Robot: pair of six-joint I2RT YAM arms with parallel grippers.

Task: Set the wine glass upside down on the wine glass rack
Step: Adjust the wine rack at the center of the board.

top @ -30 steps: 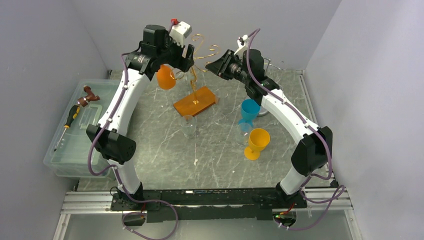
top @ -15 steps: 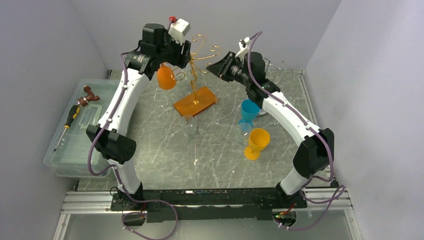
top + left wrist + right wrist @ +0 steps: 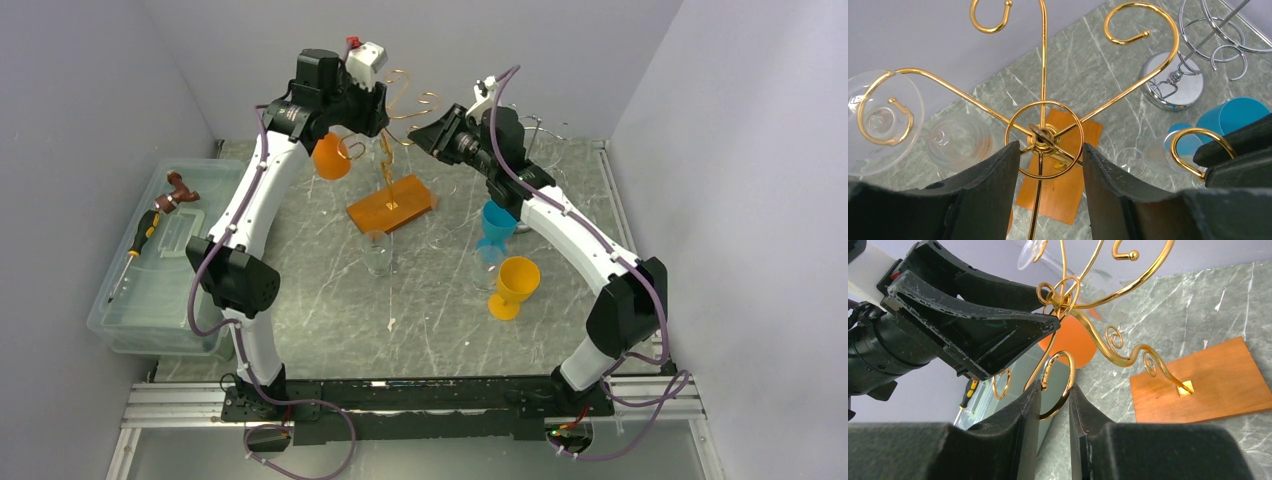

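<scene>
The gold wire wine glass rack (image 3: 400,105) stands on a wooden base (image 3: 392,203). My left gripper (image 3: 378,118) is open and empty right above the rack's centre ring (image 3: 1044,139), with the jaws on either side of it. A clear wine glass (image 3: 878,120) hangs upside down, its foot resting in a left hook; the foot also shows in the right wrist view (image 3: 1030,252). My right gripper (image 3: 425,130) is shut on a gold hook (image 3: 1060,385) on the rack's right side. An orange glass (image 3: 331,158) hangs just left of the rack, below my left gripper.
A clear glass (image 3: 378,254) stands in front of the base. A blue glass (image 3: 497,222), another clear glass (image 3: 486,266) and an orange-yellow glass (image 3: 515,285) stand at the right. A chrome rack (image 3: 1173,85) is behind them. A plastic bin (image 3: 160,260) with tools sits at the left.
My left arm has barely moved and its gripper still sits over the rack's centre. My right gripper has barely moved on the rack. The orange glass stayed in place.
</scene>
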